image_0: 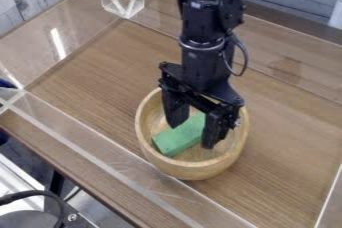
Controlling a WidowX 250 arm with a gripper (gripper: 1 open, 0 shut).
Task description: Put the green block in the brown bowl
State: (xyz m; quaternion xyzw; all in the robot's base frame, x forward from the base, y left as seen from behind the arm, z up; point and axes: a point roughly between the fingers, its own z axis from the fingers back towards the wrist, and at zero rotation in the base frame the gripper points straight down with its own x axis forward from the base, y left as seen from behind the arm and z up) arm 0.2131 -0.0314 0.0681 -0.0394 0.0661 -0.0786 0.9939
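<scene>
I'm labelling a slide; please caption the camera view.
Open gripper above the brown bowl, with the green block lying inside.

My green block (pixel 179 136): matt, smooth, plastic-like. Bowl (pixel 191 165) looks wood, smooth. Tabletop (pixel 83 71): brown wood w/ visible grain.
</scene>
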